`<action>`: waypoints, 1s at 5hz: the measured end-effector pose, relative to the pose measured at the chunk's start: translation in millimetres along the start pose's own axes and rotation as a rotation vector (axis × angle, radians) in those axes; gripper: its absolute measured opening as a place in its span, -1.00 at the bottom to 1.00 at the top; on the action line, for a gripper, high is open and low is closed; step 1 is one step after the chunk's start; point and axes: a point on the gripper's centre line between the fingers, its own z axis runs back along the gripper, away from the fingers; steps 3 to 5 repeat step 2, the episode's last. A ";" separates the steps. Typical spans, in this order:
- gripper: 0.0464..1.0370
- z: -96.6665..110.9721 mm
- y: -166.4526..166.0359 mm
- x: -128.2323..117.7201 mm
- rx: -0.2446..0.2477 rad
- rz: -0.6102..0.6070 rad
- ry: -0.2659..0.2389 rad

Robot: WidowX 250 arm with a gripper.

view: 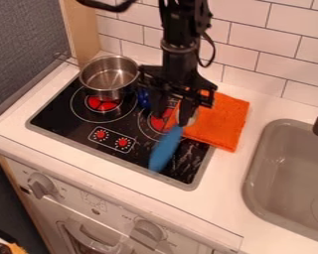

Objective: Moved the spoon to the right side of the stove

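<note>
Camera view: fixed, above the oven front [112, 214] side, slanting down toward tiled wall [275, 54] at 12 o'clock. Fairly close; whole stove [62, 111] outline framed, centre-to-9 o'clock. Sink [255, 183] cut at 3. Counter [221, 186] front edge slopes 9 toward 5.

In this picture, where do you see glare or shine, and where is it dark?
Camera view: pale, streaky reflections on the stove, to the right of the spoon's blue handle; bright glints on the metal pot; deep shade at the lower left, beside the oven front.
</note>
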 end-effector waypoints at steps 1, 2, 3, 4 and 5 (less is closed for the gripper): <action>0.90 2.2 9.2 -4.3 0.003 -0.005 0.008; 0.93 6.6 27.1 -19.1 -0.001 -0.001 -0.006; 0.93 6.6 27.1 -19.1 -0.001 -0.001 -0.006; 0.93 6.6 27.1 -19.1 -0.001 -0.001 -0.006; 0.93 6.6 27.1 -19.1 -0.001 -0.001 -0.006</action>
